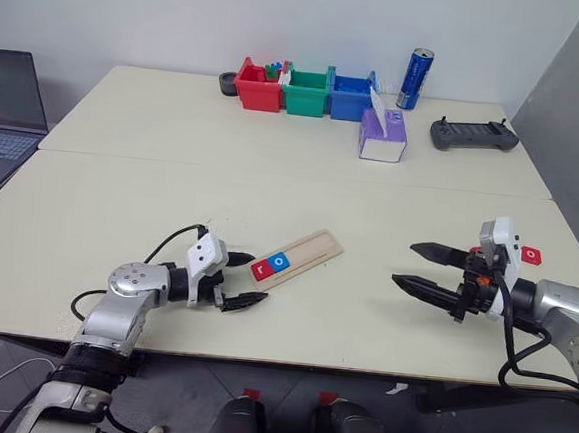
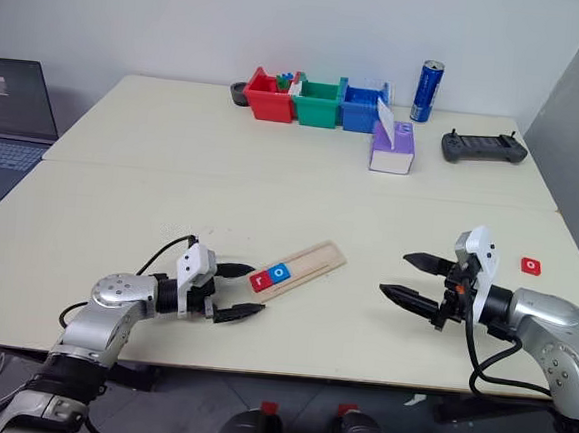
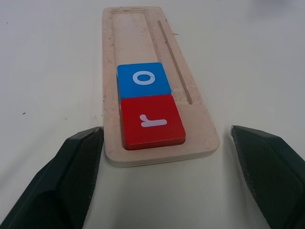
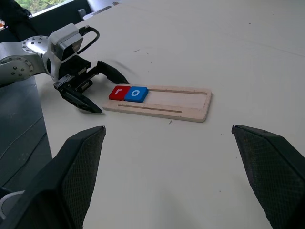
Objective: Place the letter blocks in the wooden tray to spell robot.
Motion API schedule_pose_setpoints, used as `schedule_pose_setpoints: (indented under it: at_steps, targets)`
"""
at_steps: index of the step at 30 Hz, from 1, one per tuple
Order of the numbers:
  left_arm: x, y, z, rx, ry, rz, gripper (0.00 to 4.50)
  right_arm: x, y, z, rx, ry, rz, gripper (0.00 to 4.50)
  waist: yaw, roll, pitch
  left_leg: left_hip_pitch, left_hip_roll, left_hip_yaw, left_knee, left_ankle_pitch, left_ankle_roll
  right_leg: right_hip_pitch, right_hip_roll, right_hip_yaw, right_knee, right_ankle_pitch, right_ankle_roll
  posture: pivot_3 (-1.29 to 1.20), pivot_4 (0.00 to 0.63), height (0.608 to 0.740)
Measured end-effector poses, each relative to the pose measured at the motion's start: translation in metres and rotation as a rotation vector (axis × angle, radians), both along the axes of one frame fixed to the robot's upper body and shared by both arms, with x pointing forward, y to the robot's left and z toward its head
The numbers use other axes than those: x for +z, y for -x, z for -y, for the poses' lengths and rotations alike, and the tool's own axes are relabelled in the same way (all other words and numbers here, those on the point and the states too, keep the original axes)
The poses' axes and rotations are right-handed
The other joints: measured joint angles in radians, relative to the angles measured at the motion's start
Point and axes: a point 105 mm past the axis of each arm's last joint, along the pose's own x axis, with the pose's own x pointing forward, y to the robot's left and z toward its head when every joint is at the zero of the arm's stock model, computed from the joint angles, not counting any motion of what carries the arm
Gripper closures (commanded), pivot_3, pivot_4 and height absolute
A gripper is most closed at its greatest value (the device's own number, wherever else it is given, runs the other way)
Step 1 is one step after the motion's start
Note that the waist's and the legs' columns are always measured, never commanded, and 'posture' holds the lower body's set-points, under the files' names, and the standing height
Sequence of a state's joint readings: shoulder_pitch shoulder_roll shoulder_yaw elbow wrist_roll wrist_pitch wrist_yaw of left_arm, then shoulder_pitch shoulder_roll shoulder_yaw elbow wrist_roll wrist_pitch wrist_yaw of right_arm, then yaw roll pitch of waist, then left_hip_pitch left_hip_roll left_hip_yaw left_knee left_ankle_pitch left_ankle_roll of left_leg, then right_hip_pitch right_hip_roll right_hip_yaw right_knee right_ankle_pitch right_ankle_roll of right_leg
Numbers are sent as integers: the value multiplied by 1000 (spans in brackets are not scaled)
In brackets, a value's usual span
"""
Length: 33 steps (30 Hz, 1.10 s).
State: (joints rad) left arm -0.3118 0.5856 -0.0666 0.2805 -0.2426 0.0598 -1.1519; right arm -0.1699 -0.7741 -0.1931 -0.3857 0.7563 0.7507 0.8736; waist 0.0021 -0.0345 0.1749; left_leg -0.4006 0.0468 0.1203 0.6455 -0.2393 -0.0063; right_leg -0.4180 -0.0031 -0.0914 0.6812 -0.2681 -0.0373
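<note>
Holding red r, blue o: wooden tray (pale) | both grippers open, empty

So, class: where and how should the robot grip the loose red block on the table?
The red block lies flat and alone on the table, beside the right gripper. Come from above and close the open jaws across two opposite edges; its flat face gives no hold.
</note>
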Motion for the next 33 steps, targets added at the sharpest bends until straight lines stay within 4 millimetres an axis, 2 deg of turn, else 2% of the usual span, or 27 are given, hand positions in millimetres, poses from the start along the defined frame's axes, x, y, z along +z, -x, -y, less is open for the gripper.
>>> schedule_pose_setpoints:
  at_steps: [6, 14, 19, 28, 33]
  targets:
    - [0, -9, 5, -17, -31, 17, 26, 0, 0, 1, -5, 0, -1, 0, 2, 0, 0, 1, 0, -1, 0, 0, 0, 2, 0, -1, 0, 0, 0, 0, 150, 740]
    - [-1, -12, 6, -25, -67, 26, 26, -3, 1, 4, -25, 0, -10, 0, 2, 0, -1, 2, 0, -2, 1, 0, 0, 4, 0, -1, 0, 0, 0, 0, 150, 740]
    - [-2, -14, 7, -24, -84, 17, 1098, -3, 0, 4, -38, -3, -8, 0, 2, 0, -2, 3, 0, -2, 1, 0, 0, 5, 0, -2, 0, 0, 0, 0, 150, 740]
    - [-1, -18, 8, -57, -99, 14, 1101, -6, 2, 4, -42, -5, -15, 0, 4, 0, -2, 5, 0, -3, 1, 0, 0, 7, 0, -3, -1, 0, 0, 0, 150, 740]
    - [0, -11, 15, -168, -109, 5, 1101, -11, 7, 7, -51, -2, -31, 0, 6, 0, -2, 3, -1, -3, 0, 0, 0, 7, 0, -3, -2, 0, 0, 0, 150, 740]
